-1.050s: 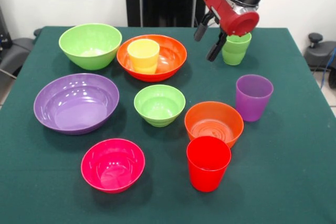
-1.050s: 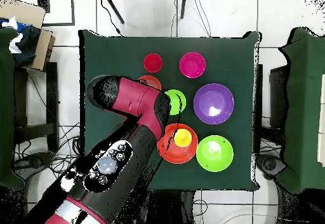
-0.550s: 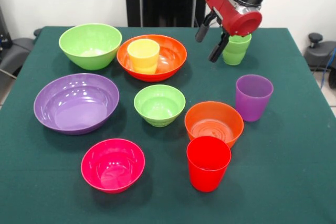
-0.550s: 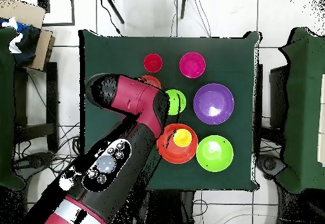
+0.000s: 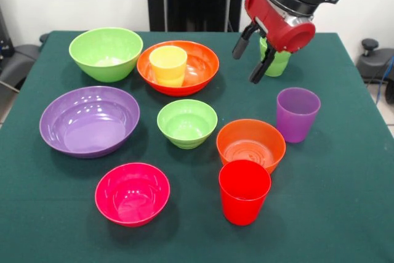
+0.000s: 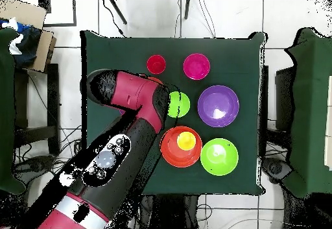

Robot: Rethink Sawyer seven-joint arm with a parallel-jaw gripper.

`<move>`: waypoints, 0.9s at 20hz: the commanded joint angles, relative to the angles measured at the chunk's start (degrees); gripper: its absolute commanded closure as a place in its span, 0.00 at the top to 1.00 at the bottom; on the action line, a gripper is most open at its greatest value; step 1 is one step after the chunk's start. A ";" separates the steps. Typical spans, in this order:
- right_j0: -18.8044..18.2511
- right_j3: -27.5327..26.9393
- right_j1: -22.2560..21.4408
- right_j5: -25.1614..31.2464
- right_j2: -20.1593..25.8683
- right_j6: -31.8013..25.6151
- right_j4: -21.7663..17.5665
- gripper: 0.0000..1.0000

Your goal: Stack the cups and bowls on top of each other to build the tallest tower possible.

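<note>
No legible text or markings anywhere.

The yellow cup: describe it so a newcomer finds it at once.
Start at the green table and find the large orange bowl near its far edge. The yellow cup stands upright inside it, the only cup resting in a bowl.

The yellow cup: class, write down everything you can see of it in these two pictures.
The yellow cup is a glossy plastic tumbler, plain, with a smooth round rim and sides that narrow slightly downward. It stands upright, mouth up and apparently empty, inside the large orange bowl, resting on the bowl's floor left of centre. From above it shows as a yellow disc within the orange ring. Nothing else touches it; the gripper hangs well away, open.
</note>
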 commanded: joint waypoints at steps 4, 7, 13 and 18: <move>-1.71 -2.07 4.94 -3.10 4.74 11.90 0.32 1.00; -1.95 -2.29 5.66 -4.25 4.67 12.28 0.57 1.00; -2.28 -3.16 6.52 -4.96 4.43 13.10 1.27 1.00; -2.82 -4.47 7.31 -5.17 4.51 13.39 1.87 1.00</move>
